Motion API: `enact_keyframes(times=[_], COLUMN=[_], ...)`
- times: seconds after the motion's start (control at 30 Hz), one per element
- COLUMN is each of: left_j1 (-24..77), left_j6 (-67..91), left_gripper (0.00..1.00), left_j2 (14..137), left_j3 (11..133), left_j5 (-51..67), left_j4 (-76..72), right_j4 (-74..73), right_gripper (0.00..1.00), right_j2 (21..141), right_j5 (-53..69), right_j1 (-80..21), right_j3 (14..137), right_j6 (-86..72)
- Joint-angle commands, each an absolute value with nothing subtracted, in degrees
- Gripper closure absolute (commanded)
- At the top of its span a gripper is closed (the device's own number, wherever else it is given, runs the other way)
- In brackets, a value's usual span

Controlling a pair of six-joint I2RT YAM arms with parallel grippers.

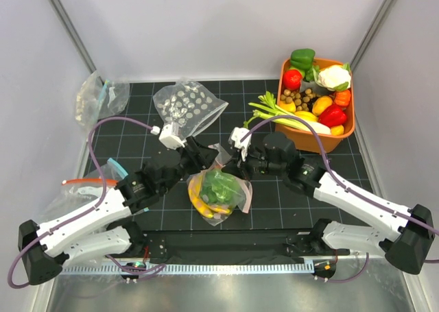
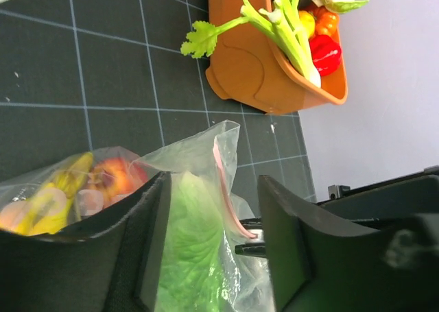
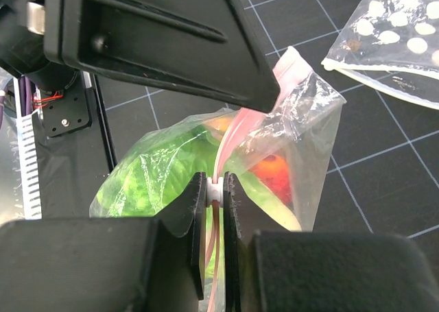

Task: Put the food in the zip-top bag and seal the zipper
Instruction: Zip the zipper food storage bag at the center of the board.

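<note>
The clear zip-top bag [image 1: 221, 192] lies at the table's middle, between the two grippers. It holds the green lettuce [image 1: 221, 186], the yellow banana bunch [image 1: 203, 206] and the red fruit [image 3: 271, 171]. Its pale pink zipper [image 3: 236, 130] runs along the raised mouth. My right gripper [image 3: 215, 188] is shut on the zipper's small white slider. My left gripper [image 2: 212, 209] is open and straddles the mouth edge, with the zipper [image 2: 223, 182] and the lettuce [image 2: 188, 243] between its fingers. The banana [image 2: 62, 188] shows through the plastic.
An orange basket [image 1: 343, 130] of toy vegetables with celery [image 1: 274, 110] stands at the back right. An empty dotted bag [image 1: 188, 105] lies behind the grippers. Plain clear bags lie at the back left [image 1: 103, 96] and at the left edge [image 1: 82, 188].
</note>
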State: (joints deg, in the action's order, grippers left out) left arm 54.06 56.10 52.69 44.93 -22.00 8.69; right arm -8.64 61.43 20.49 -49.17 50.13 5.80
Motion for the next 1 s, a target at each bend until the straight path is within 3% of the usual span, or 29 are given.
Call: enact_keyframes(times=[0.0, 0.13, 0.37, 0.43, 0.47, 0.57, 0.7, 0.97], left_j1=[55.8, 56.6, 57.2, 57.2, 57.2, 57.3, 57.3, 55.5], left_j6=[54.3, 54.0, 53.5, 53.0, 52.8, 51.8, 50.2, 50.1], left_gripper=[0.48, 0.59, 0.61, 0.71, 0.82, 1.0, 1.0, 1.0], left_j2=[51.8, 51.8, 54.6, 55.5, 55.7, 57.1, 58.0, 50.4], left_j3=[47.6, 47.4, 48.3, 48.6, 48.8, 49.4, 49.7, 48.6], left_j5=[-27.0, -27.4, -28.3, -28.5, -28.4, -27.3, -27.4, -41.8], left_j4=[8.2, 7.9, 7.7, 7.3, 7.2, 6.1, 5.8, 11.2], right_j4=[-6.1, -6.1, -5.6, -5.5, -5.4, -5.5, -5.7, -7.5], right_gripper=[0.99, 0.99, 0.99, 0.99, 0.99, 0.99, 0.99, 0.99], right_j2=[61.8, 62.2, 62.1, 62.2, 62.2, 62.3, 62.2, 62.5], right_j5=[20.1, 19.9, 19.7, 19.7, 19.7, 19.3, 18.8, 18.1], right_j1=[-49.6, -49.9, -50.6, -50.9, -51.1, -51.6, -51.9, -52.2], right_j3=[52.4, 52.6, 52.4, 52.4, 52.4, 52.4, 52.4, 53.3], right_j6=[5.0, 5.1, 5.4, 5.6, 5.7, 6.0, 6.3, 6.5])
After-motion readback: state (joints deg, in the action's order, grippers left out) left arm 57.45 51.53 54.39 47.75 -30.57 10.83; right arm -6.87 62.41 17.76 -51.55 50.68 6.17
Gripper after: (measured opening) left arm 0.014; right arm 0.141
